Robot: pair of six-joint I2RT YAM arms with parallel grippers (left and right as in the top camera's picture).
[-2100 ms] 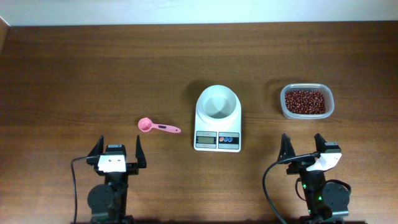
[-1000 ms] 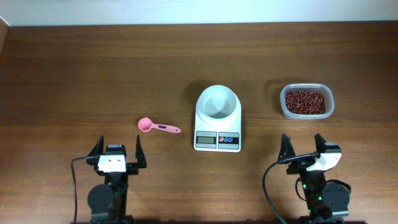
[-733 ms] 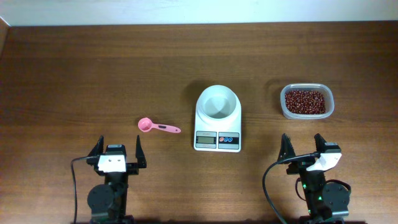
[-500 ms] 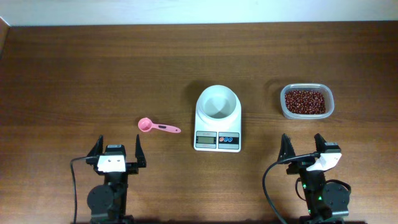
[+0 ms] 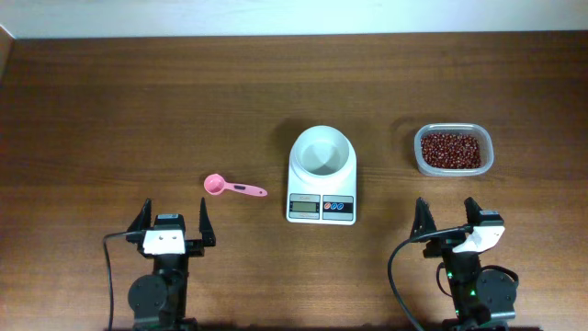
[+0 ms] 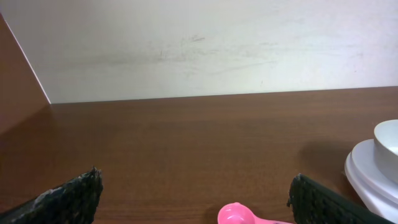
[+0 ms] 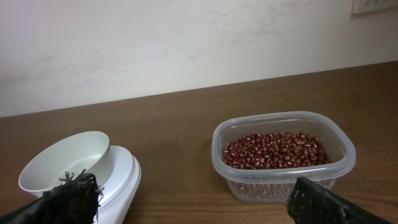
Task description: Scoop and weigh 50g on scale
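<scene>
Nothing of the task was done yet. The scale sat mid-table, and its white bowl looked empty. The pink spoon lay untouched off to its left, and the tub of red beans stood off to its right, each apart from it. The left gripper and right gripper hung at the near edge with fingers spread wide, holding nothing. Left to do, by my read: grab the spoon, scoop beans, fill the bowl to 50g. The display was too small to read.
</scene>
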